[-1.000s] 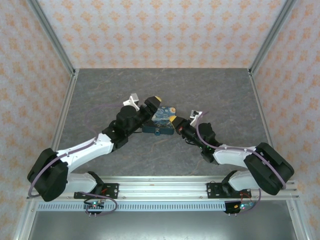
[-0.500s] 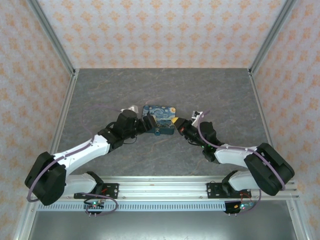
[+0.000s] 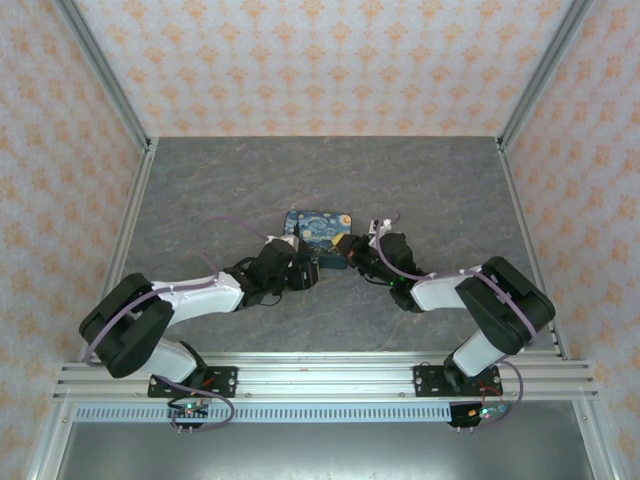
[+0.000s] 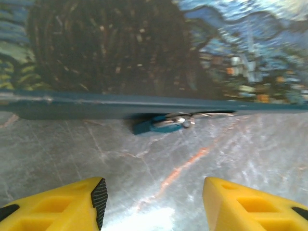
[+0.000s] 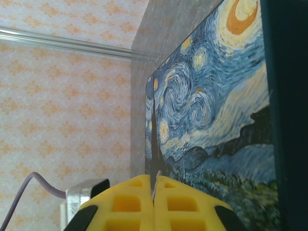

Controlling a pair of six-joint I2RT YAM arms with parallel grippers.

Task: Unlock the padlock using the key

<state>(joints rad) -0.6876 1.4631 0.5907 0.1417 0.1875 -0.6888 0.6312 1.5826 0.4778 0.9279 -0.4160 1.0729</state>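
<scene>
The box [image 3: 318, 228] is a flat dark blue block with yellow-white swirls, lying on the grey table. In the left wrist view its printed face [image 4: 144, 48] looms above its near edge. The padlock, a small teal piece with shiny metal [image 4: 166, 122], sits under that edge. My left gripper [image 3: 305, 272] is low at the box's near side; its yellow fingers [image 4: 72, 207] stand open over bare table [image 4: 154, 202]. My right gripper [image 3: 347, 250] is at the box's right edge, shut [image 5: 155, 192] on a thin metal sliver [image 5: 157, 179] that looks like the key. The box's face [image 5: 211, 120] is just beyond it.
Aluminium posts and patterned walls [image 3: 320, 60] close in the grey tabletop [image 3: 430, 180] on three sides. Both arms reach in from the near rail [image 3: 320, 380] and meet at mid-table. Open tabletop lies behind the box and to either side.
The box stayed lying flat in the same place. My left arm dropped and slid to its near edge, its jaws narrowing. The right gripper edged closer, still shut.
</scene>
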